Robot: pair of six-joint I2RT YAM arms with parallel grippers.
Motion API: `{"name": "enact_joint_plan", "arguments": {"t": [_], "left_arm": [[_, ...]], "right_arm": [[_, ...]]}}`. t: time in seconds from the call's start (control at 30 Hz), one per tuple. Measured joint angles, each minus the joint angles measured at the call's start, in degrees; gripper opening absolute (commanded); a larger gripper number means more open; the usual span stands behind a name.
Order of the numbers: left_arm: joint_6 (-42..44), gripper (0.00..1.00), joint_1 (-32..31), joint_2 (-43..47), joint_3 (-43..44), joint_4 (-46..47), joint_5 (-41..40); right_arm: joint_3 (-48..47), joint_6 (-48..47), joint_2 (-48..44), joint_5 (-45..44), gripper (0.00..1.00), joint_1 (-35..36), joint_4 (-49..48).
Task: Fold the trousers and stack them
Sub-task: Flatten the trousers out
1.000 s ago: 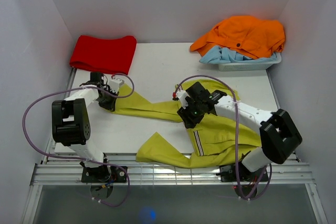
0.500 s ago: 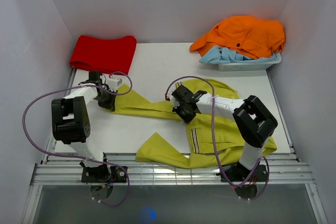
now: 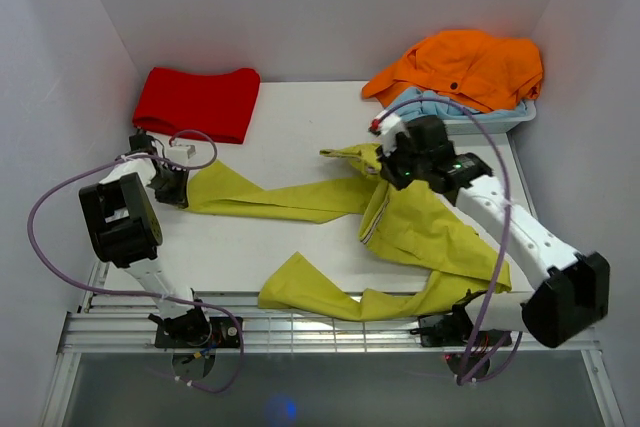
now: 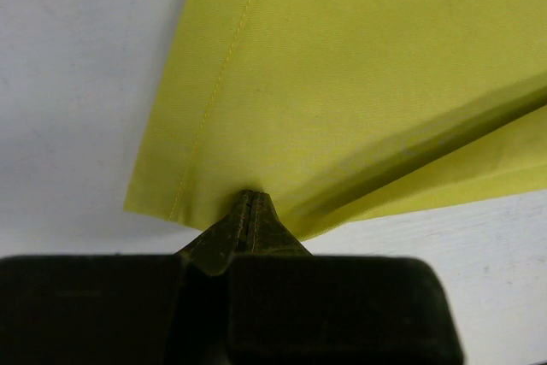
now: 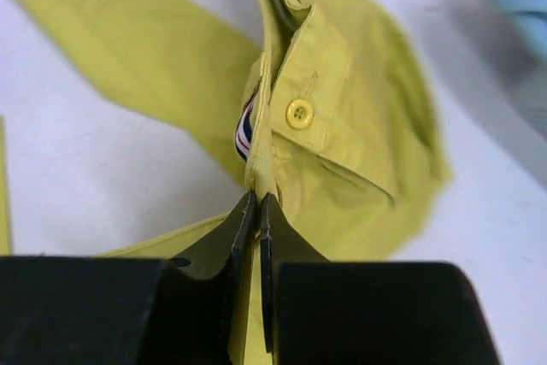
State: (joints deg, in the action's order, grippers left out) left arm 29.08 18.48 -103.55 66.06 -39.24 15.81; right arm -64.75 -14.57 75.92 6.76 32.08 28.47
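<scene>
Fingertips of the right gripper (image 5: 256, 198) are pressed together on the waistband edge of the long yellow-green cotton trousers (image 5: 359, 126), just below a round yellow button (image 5: 298, 113). A sliver of white-and-dark striped lining (image 5: 244, 134) shows in the fold beside that button. The fabric drapes down from this pinch, with the waistband raised off the white table (image 3: 300, 127).

From above, the seat of the trousers spreads out below and to the right of the right gripper, on the right half of the table. One leg runs left across the table to the left gripper (image 4: 248, 198), whose fingers are clamped on the hem at the corner of the leg end. There the cloth lies flat with one long crease. The other leg curls along the near edge of the table, its end lying near the front middle.

At the far left sits a folded red cloth (image 3: 197, 102), apart from the trousers. At the far right, a crumpled orange garment (image 3: 470, 67) lies on top of a light blue cloth (image 3: 425, 105) in a shallow white tray (image 3: 480, 125), just behind the right gripper.
</scene>
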Motion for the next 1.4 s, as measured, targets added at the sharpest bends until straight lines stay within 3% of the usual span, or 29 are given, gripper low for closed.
{"name": "enact_joint_plan", "arguments": {"t": [0.13,0.27,0.43,0.57,0.63,0.77,0.8,0.87,0.93,1.13,1.4], "left_arm": [[0.94,0.0,0.39,-1.6,2.45,-0.87,-1.31],[1.11,0.0,0.17,-4.11,6.01,-1.33,-1.36],[1.14,0.0,-0.24,-6.49,9.73,-1.51,-1.4],[1.53,0.0,-0.46,-7.37,10.73,-0.63,-2.89],[1.77,0.0,-0.48,-7.39,10.73,-0.42,-3.85],[6.71,0.51,-0.42,-7.23,12.61,-5.55,2.86],[8.41,0.56,-0.66,-6.45,12.9,-7.63,6.01],[11.04,0.77,-3.3,-3.34,12.0,-10.75,9.92],[12.55,0.8,-8.76,2.03,9.51,-11.76,11.47],[18.67,0.82,-34.45,21.79,-3.1,-11.98,16.81],[18.49,0.86,-51.56,19.04,-12.76,-8.07,16.02]], "right_arm": [[0.42,-3.91,-9.42,1.11,0.08,-14.4,0.39],[4.59,-11.52,-13.14,2.38,0.08,-30.99,1.4],[5.18,-20.57,-8.04,5.77,0.08,-52.63,3.54],[1.09,-26.73,0.0,6.45,0.08,-62.01,4.2],[-0.76,-29.55,3.19,6.45,0.08,-64.35,3.91],[-2.01,-34.16,6.4,6.05,0.08,-66.97,3.61],[-2.1,-35.06,6.73,5.97,0.08,-67.32,3.54],[-2.23,-36.94,7.08,5.7,0.08,-67.76,3.54],[-2.29,-37.86,7.06,5.7,0.08,-67.8,3.56],[-3.13,-38.88,7.06,5.57,0.08,-67.73,3.78],[-3.39,-39.5,7.06,5.38,0.08,-67.73,4.85]]}}
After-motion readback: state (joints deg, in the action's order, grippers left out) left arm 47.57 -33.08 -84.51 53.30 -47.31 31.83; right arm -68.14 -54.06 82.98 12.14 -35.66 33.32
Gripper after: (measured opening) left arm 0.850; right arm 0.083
